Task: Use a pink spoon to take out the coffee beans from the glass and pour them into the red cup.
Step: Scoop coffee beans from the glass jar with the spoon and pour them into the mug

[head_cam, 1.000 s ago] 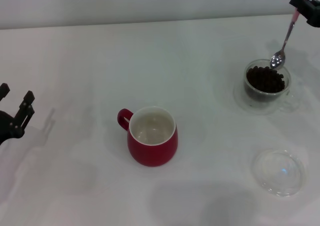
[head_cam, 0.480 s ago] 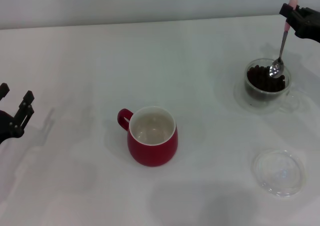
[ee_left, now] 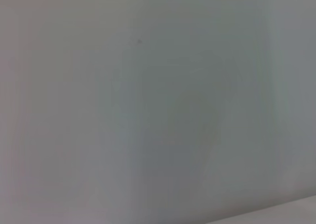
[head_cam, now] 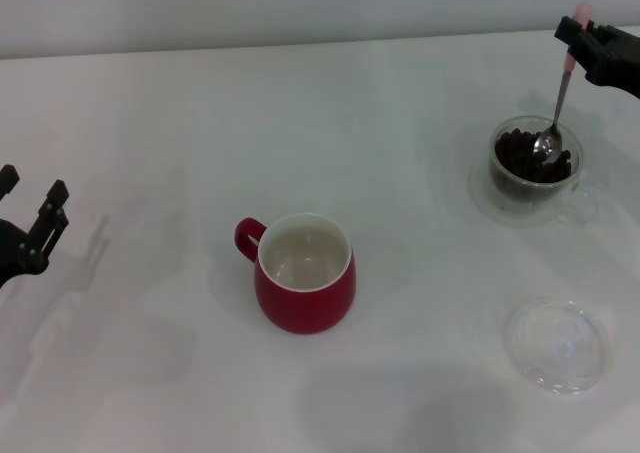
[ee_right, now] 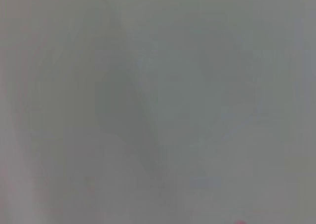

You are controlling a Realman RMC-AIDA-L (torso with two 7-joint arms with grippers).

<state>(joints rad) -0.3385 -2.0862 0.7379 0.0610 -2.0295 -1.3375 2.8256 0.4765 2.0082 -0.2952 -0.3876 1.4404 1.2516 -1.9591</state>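
My right gripper [head_cam: 590, 43] sits far right at the back of the table, fingers clamped on the pale handle of the pink spoon [head_cam: 556, 98]. The spoon hangs down and slightly inward from my grip; its metal bowl is inside the glass [head_cam: 535, 163], in among the coffee beans [head_cam: 525, 158].

Glass stands directly below and just in front of my right gripper. Beans fill it as a dark heap close to the rim.

Nearer me than the glass, well apart from it: a flat clear dish [head_cam: 558, 345], nothing visible in it.

The red cup [head_cam: 303, 271] is far off toward my left and nearer me, handle pointing left; white inside, no beans seen in it. Open table [head_cam: 380, 123] lies between glass and cup, with nothing in the way.

My left gripper [head_cam: 30, 223] rests at the far left edge, fingers spread, holding nothing, well apart from everything.

Surface plain white; pale wall behind it.

Both wrist views show only blank grey.
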